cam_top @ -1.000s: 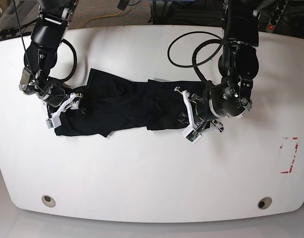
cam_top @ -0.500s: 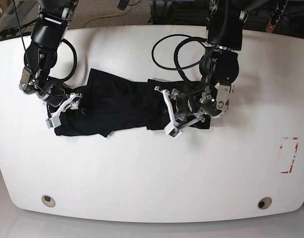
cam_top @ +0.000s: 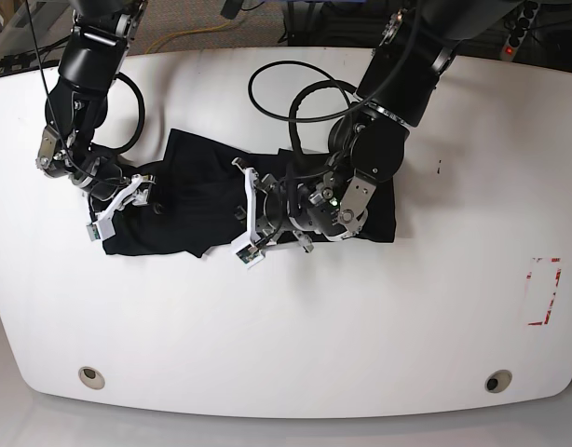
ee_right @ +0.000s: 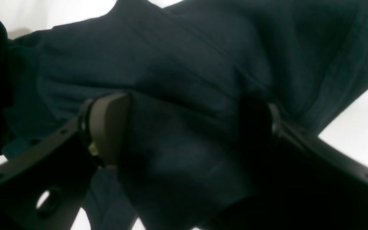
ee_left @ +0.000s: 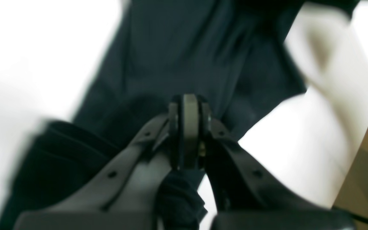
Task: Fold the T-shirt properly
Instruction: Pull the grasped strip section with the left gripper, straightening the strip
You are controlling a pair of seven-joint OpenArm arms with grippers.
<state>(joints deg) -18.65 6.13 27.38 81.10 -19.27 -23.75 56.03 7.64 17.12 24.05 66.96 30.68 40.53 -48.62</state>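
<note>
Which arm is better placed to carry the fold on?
Left. Its gripper is shut and empty, but already moving over the shirt at mid-cloth. The right gripper sits open at the far end, gripping nothing.

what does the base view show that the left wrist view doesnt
Only the base view shows the whole white table, both arms, the right gripper open at the shirt's far end, and red tape marks near the table edge. Only the left wrist view shows, up close, the left gripper with its jaws pressed together, empty, above the cloth. Both show the black T-shirt lying on the table.
</note>
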